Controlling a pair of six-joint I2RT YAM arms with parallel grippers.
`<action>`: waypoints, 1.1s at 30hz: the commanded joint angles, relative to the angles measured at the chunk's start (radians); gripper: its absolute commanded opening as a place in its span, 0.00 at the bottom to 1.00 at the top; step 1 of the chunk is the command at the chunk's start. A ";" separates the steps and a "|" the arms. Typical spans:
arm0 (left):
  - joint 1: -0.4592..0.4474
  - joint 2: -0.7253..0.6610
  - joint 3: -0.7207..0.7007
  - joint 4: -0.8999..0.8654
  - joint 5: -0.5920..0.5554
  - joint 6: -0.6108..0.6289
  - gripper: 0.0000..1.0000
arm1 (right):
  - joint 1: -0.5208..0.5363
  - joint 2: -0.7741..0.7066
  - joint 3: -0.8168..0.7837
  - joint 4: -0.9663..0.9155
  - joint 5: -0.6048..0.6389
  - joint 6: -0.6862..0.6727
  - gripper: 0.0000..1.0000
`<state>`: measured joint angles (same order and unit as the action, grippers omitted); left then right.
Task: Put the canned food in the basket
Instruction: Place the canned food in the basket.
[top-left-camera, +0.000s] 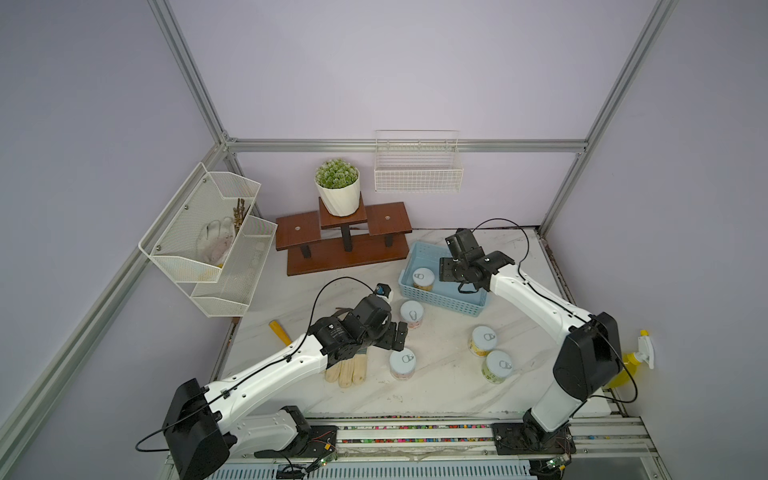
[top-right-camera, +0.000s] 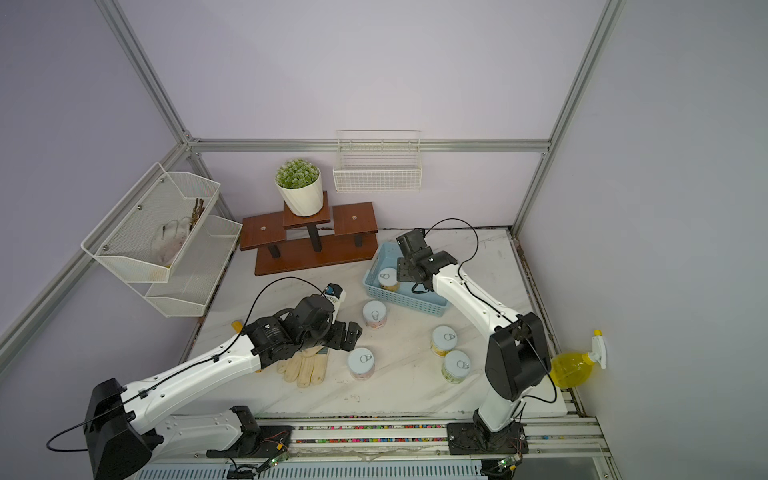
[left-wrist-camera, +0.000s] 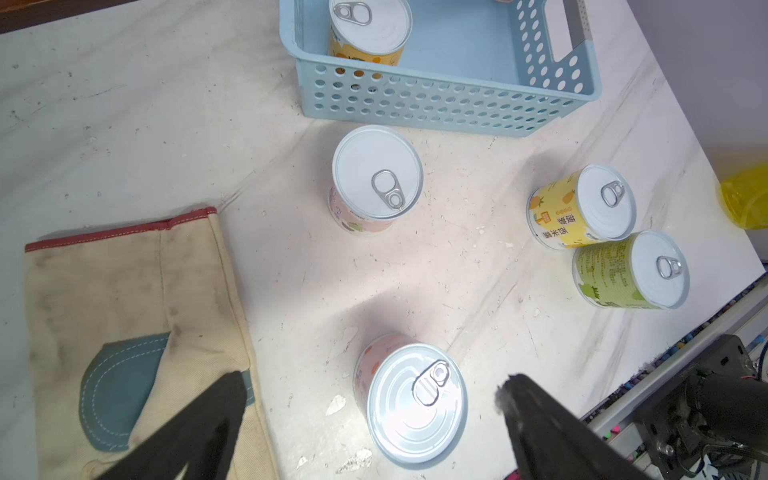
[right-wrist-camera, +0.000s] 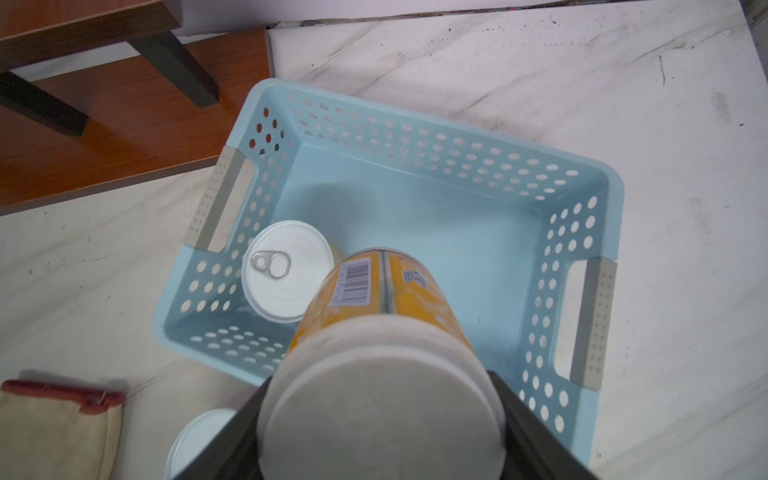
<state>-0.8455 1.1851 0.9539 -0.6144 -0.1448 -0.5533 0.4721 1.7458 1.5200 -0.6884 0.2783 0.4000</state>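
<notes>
While hanging over the light blue perforated plastic basket, right gripper: clamped on an orange-labelled, white-capped tin.
Left gripper: spread wide, empty, near a pink-labelled silver-lidded tin.

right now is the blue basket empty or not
Not empty: one can stands upright in a corner of the basket; the right claw holds a second can over it.

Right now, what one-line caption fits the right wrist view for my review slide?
Right gripper holds a yellow can over the blue basket, where a second can stands upright.
</notes>
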 joint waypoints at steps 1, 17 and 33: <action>-0.018 -0.059 -0.005 -0.050 -0.056 -0.043 1.00 | -0.020 0.076 0.120 0.030 0.027 -0.020 0.51; -0.054 -0.131 -0.047 -0.107 -0.058 -0.056 1.00 | -0.064 0.453 0.529 -0.028 0.021 -0.048 0.51; -0.056 -0.119 -0.050 -0.115 -0.063 -0.069 1.00 | -0.061 0.591 0.611 0.019 -0.173 -0.064 0.51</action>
<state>-0.8982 1.0740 0.9012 -0.7284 -0.1913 -0.6022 0.4129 2.3516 2.1056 -0.7128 0.1284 0.3450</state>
